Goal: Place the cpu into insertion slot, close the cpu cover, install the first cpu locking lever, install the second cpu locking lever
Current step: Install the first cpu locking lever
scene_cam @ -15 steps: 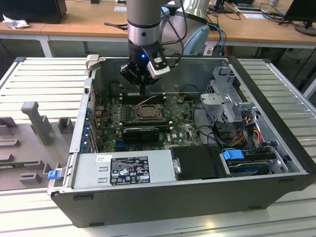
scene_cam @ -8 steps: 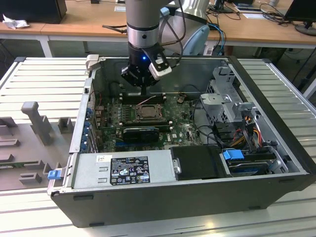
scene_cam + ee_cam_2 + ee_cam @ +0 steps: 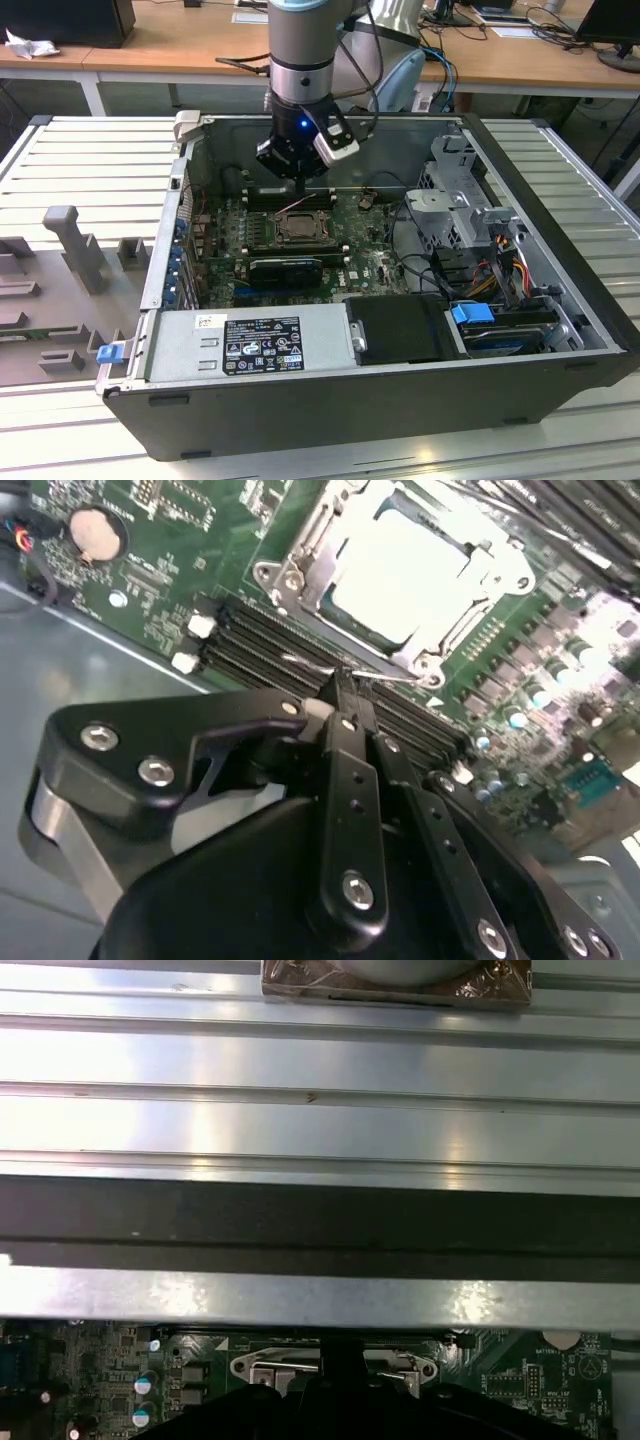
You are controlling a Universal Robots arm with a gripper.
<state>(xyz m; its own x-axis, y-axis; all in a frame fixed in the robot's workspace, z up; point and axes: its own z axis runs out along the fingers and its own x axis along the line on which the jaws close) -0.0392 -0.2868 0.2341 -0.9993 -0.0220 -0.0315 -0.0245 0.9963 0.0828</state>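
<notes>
One gripper (image 3: 345, 695) hangs over the motherboard's rear edge, fingers pinched together on a thin wire lever (image 3: 385, 677) beside the slot (image 3: 400, 575). Cover (image 3: 300, 555) lies closed over the cpu (image 3: 395, 570). Judgement: keep the lever low and guided squarely under its hook.

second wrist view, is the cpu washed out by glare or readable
Washed out: in the second wrist view the cpu glares near white inside the cover; the exterior view shows the socket evenly lit, without glare.
</notes>
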